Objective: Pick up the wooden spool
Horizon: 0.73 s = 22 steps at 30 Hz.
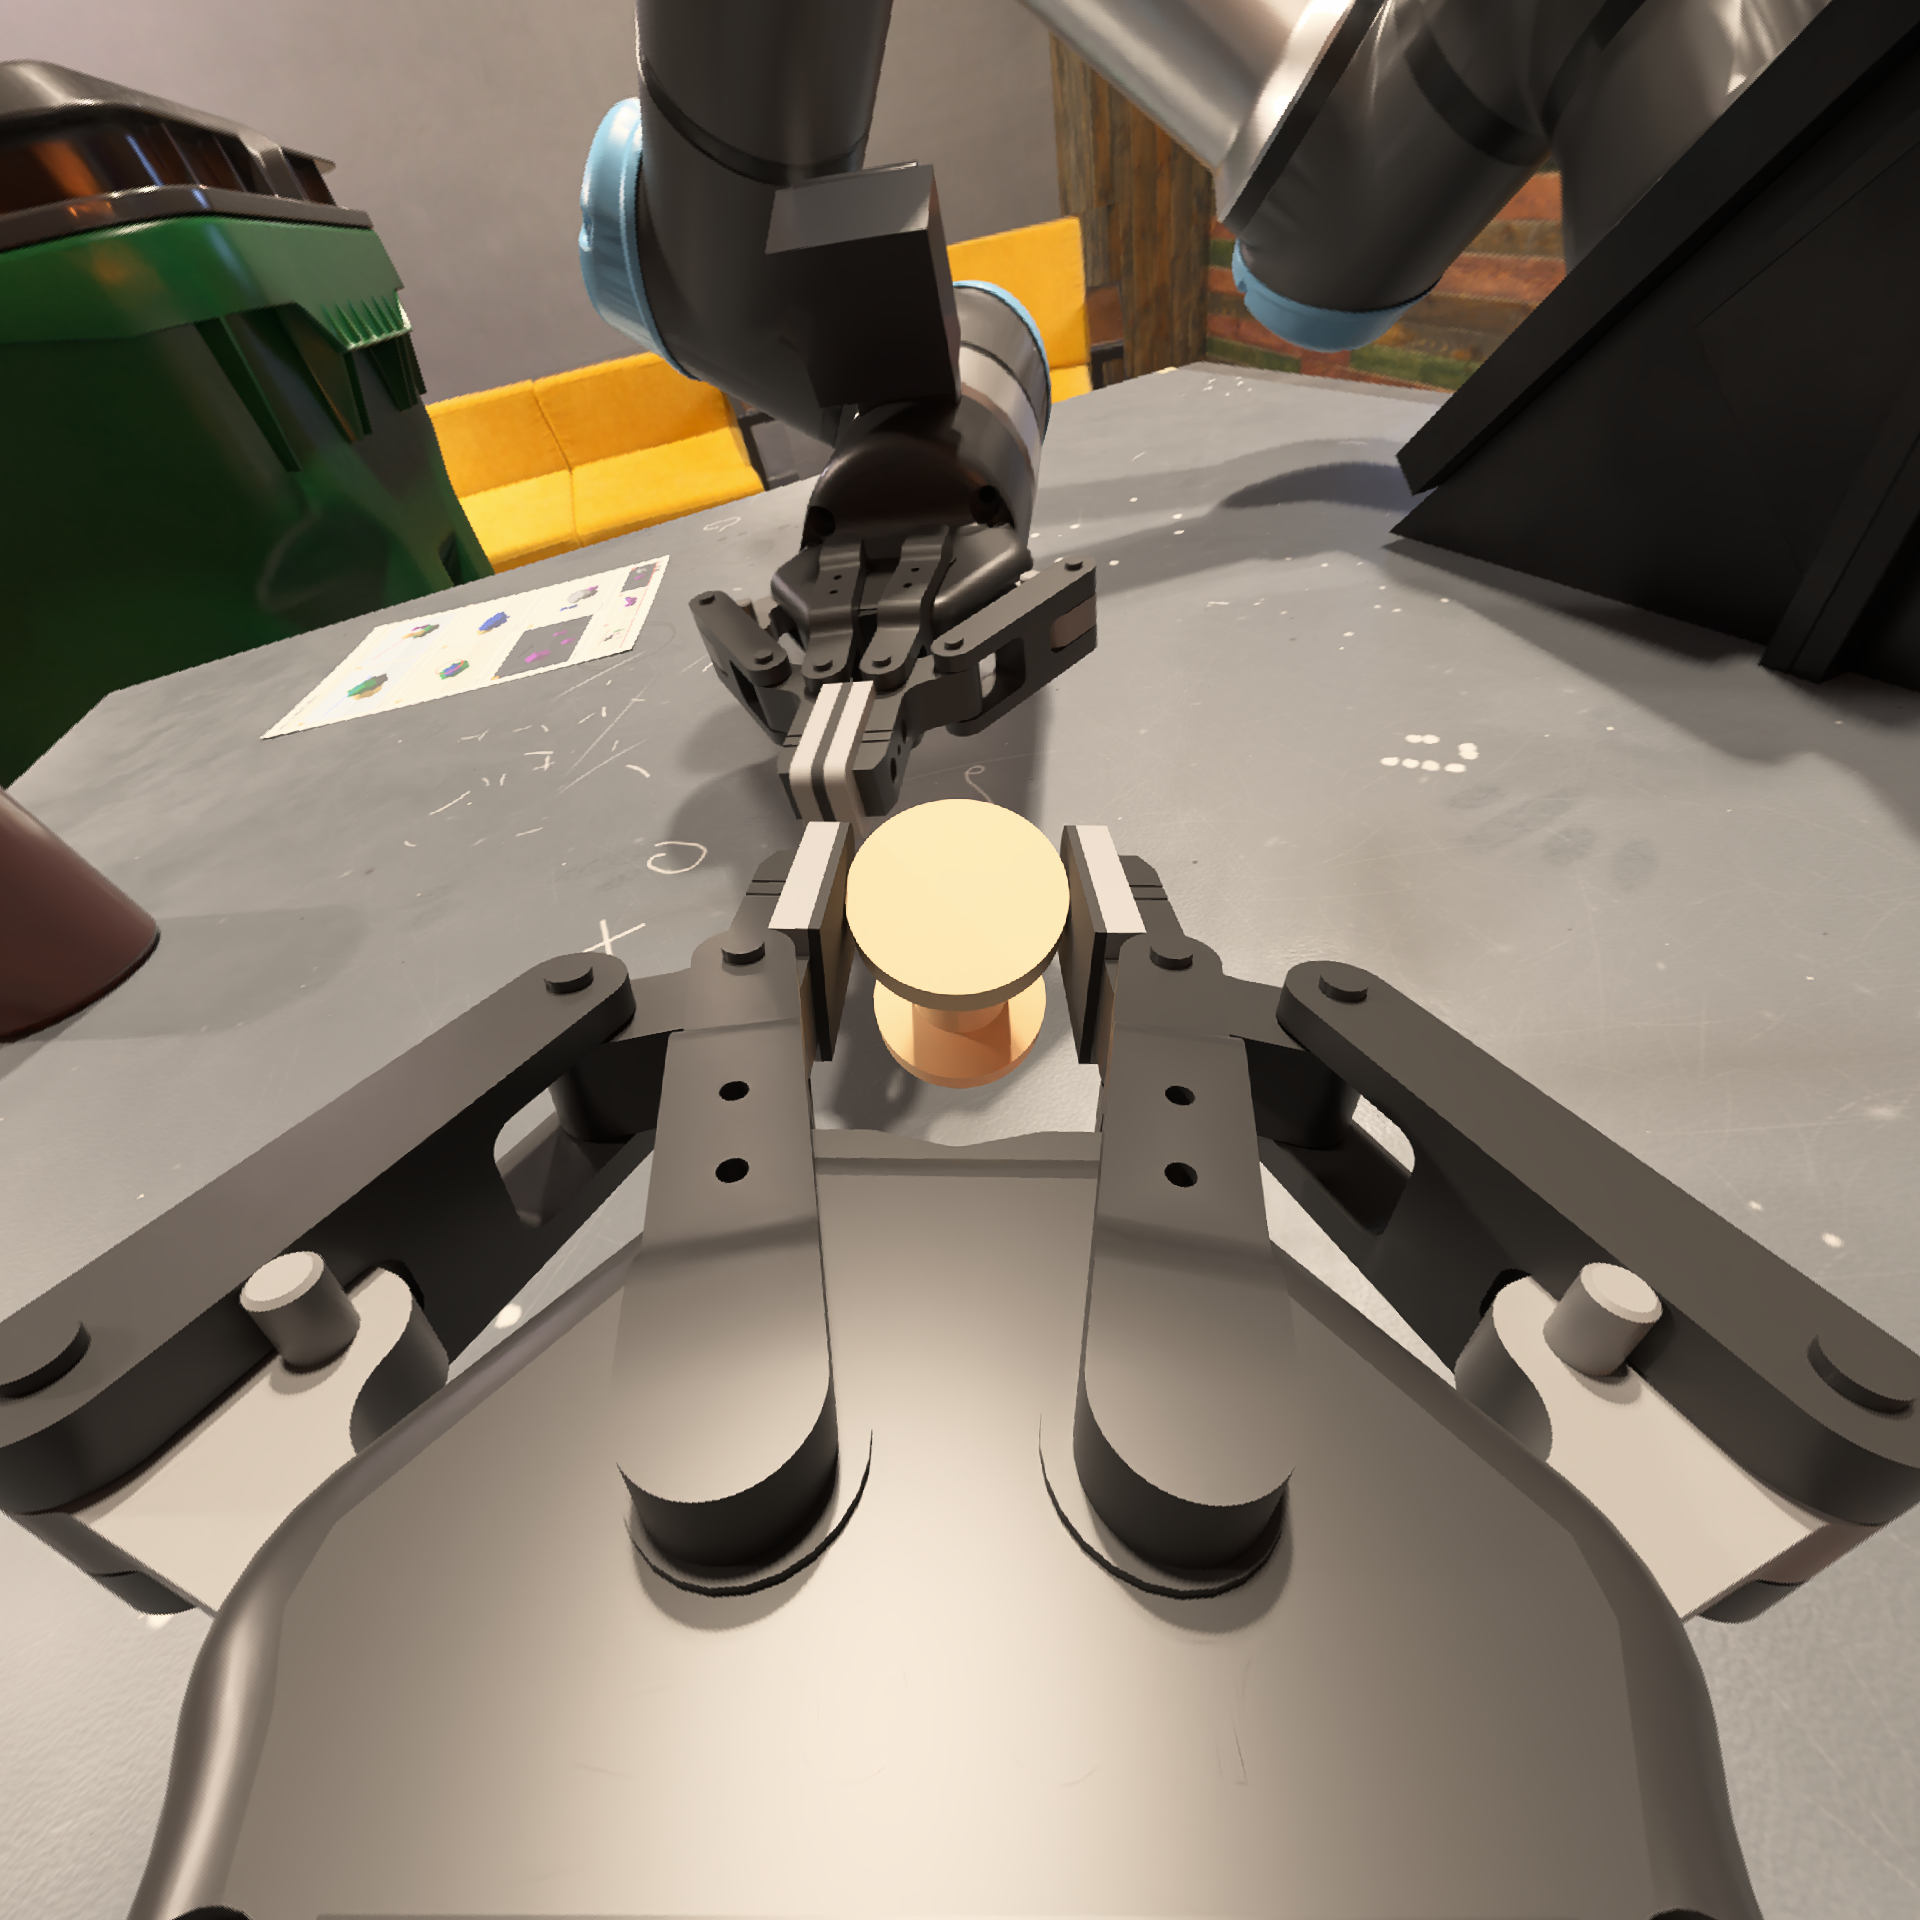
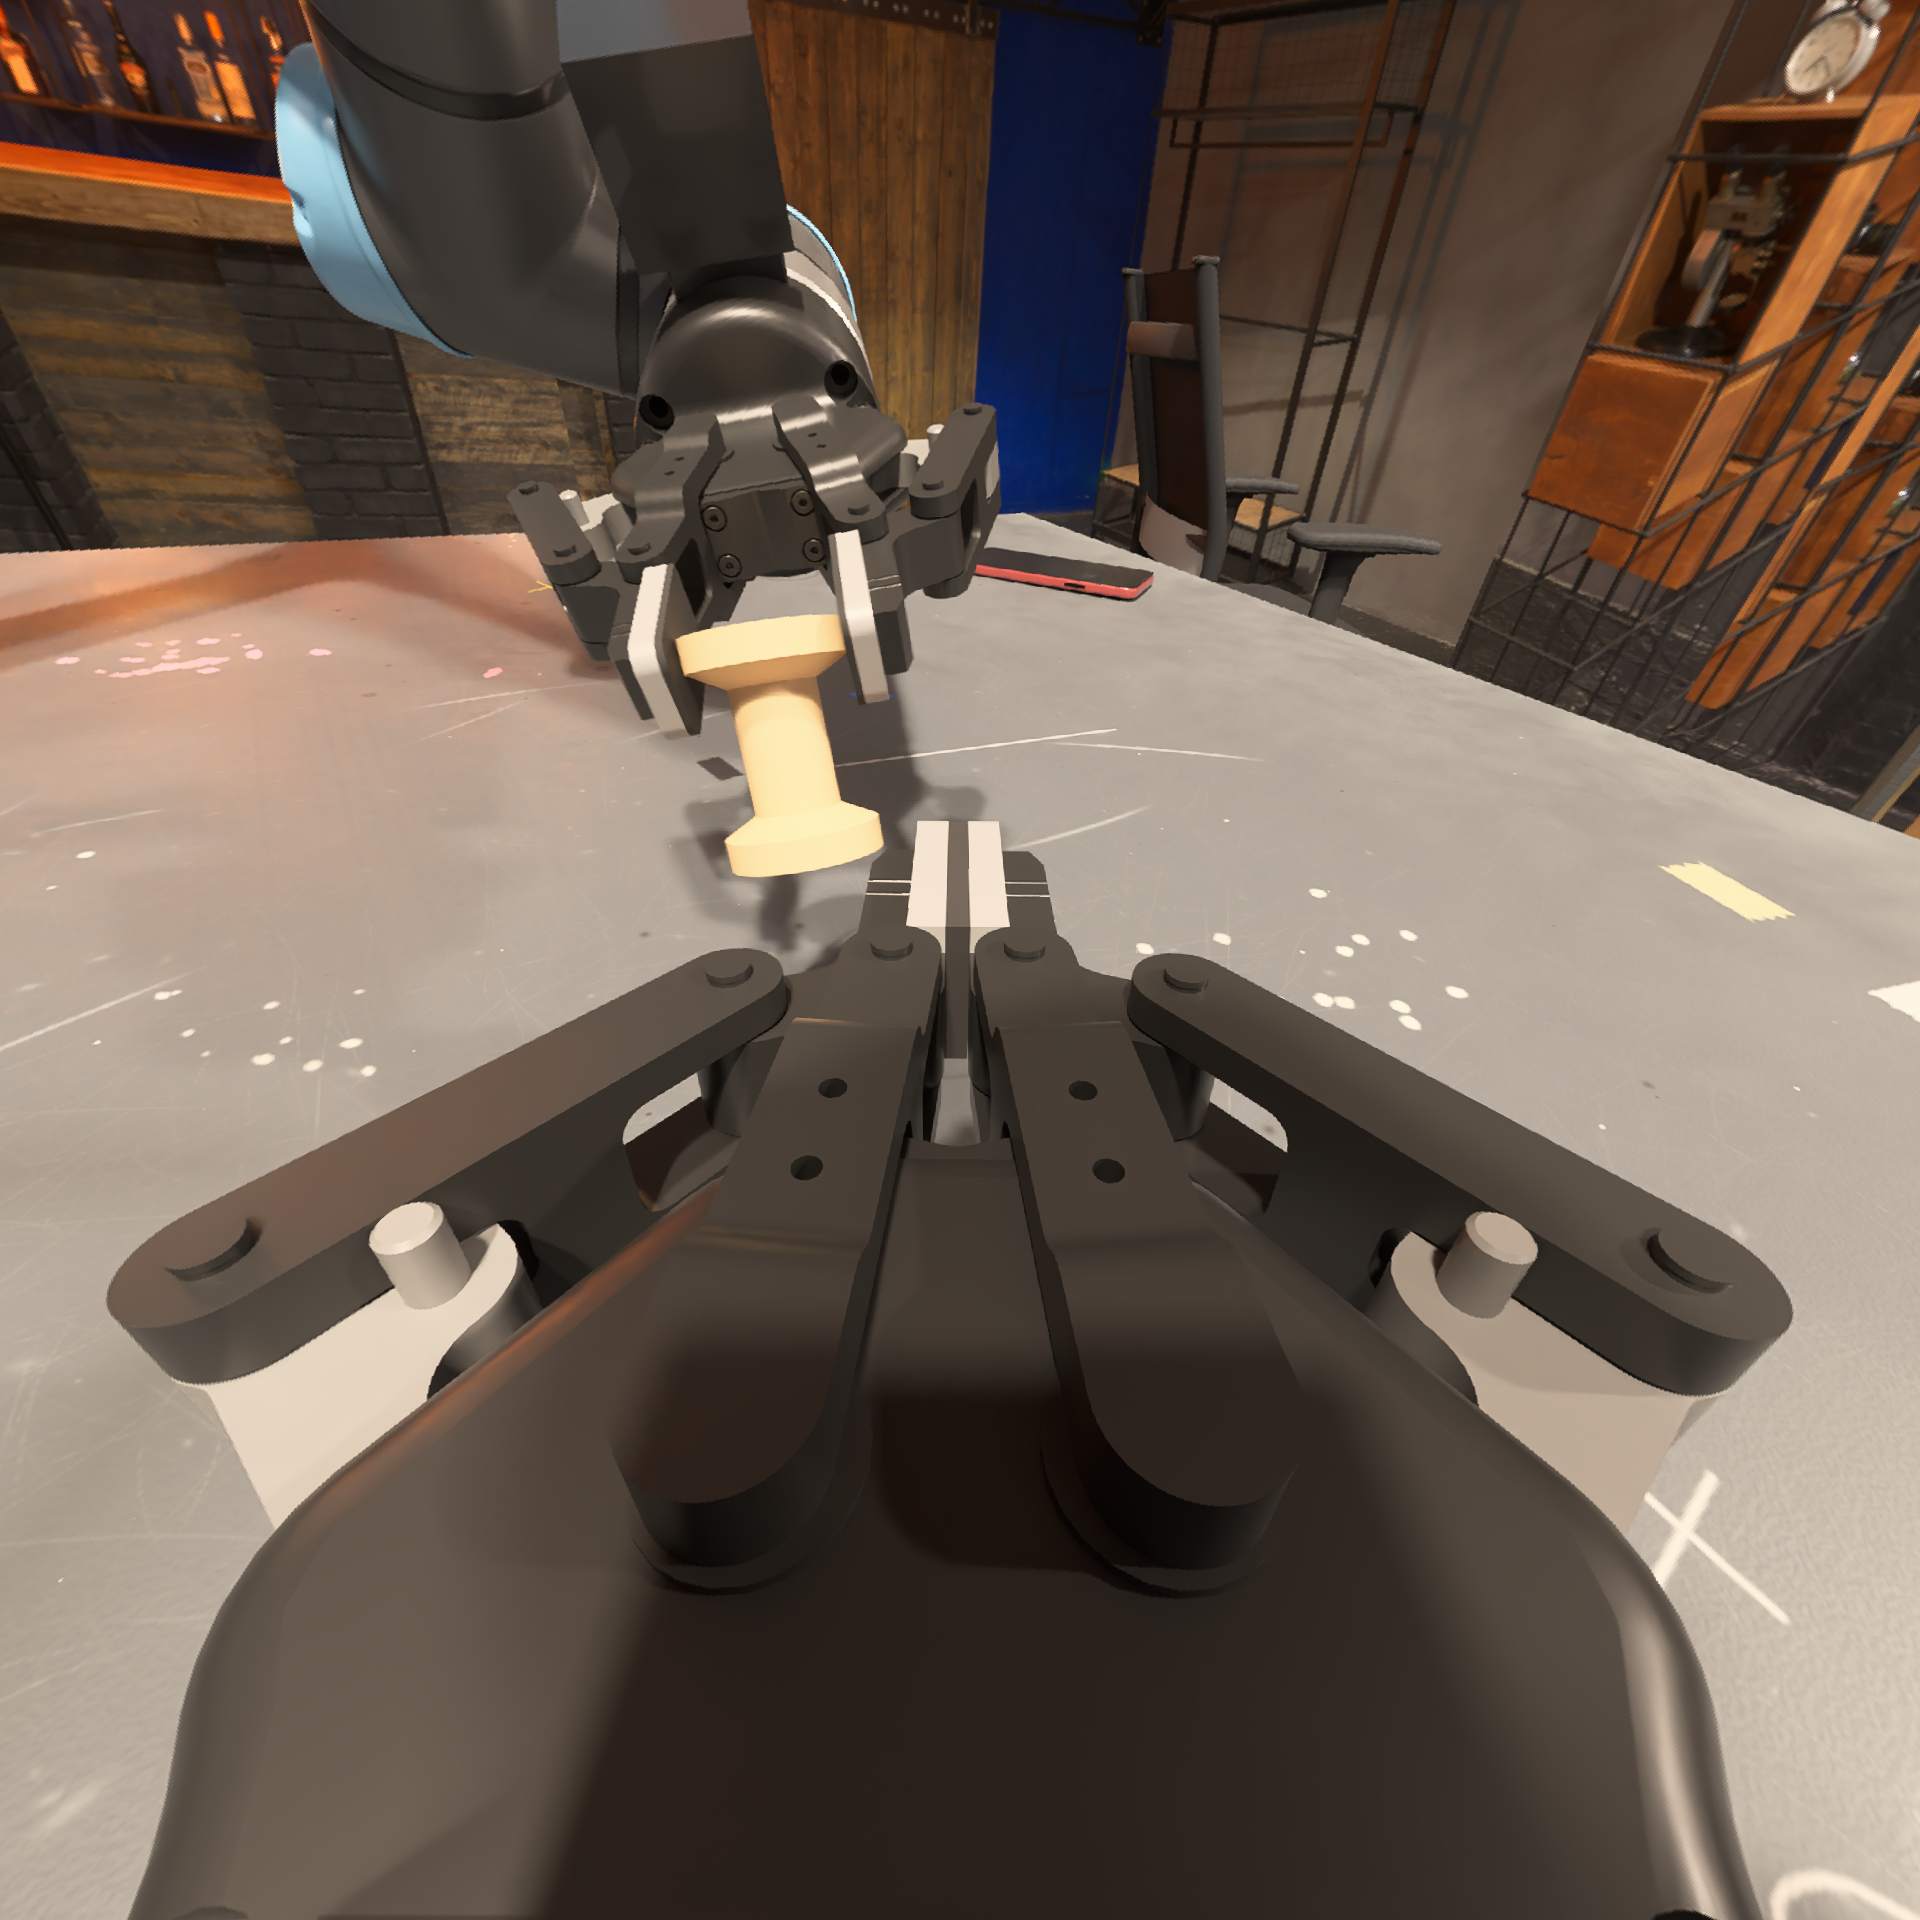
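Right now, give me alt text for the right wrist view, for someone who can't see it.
The left gripper holds a wooden spool by its upper flange, the spool tilted and apparently lifted off the grey table. In the foreground, the right gripper is shut on nothing, its tips near the spool's lower flange. A red phone lies behind.

The left gripper [image 1: 956, 914] clasps the wooden spool [image 1: 957, 940] by its top disc. The right gripper [image 1: 836, 769], fingers together, sits just beyond.

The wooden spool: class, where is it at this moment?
The wooden spool sits between the left pincer's fingers, its top flange gripped, above the grey table; the shut right pincer is just beside it.
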Tool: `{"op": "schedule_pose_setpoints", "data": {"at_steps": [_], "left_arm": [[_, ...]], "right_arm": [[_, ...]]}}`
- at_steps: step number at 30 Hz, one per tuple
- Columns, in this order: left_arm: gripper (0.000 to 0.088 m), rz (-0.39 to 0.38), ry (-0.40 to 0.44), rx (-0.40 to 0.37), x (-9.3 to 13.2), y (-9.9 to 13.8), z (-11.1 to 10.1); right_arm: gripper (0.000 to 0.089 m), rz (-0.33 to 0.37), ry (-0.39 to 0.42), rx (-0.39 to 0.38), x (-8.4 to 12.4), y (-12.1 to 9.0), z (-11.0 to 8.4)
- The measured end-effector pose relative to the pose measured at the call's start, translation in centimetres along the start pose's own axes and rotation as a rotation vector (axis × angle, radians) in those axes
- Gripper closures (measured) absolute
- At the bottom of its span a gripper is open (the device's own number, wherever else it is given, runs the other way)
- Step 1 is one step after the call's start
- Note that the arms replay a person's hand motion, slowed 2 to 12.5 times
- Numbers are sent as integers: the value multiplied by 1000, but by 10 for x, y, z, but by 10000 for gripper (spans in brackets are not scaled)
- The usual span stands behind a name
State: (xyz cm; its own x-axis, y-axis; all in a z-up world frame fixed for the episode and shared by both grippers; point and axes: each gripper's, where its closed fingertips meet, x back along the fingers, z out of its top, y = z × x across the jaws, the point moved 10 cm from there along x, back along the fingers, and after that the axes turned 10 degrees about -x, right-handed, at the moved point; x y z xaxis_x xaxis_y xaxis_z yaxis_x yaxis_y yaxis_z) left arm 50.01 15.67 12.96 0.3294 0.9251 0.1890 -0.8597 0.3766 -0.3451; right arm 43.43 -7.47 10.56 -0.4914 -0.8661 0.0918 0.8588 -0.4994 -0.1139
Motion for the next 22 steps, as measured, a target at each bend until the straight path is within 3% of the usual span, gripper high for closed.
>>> {"op": "schedule_pose_setpoints", "data": {"at_steps": [7,22], "left_arm": [[531,-8,-54,-12,-5,-8,0],[531,-143,-190,13,-15,-12,1]], "right_arm": [[893,4,-3,-1,0,0,0],[893,3,-4,1,-1,0,0]]}}
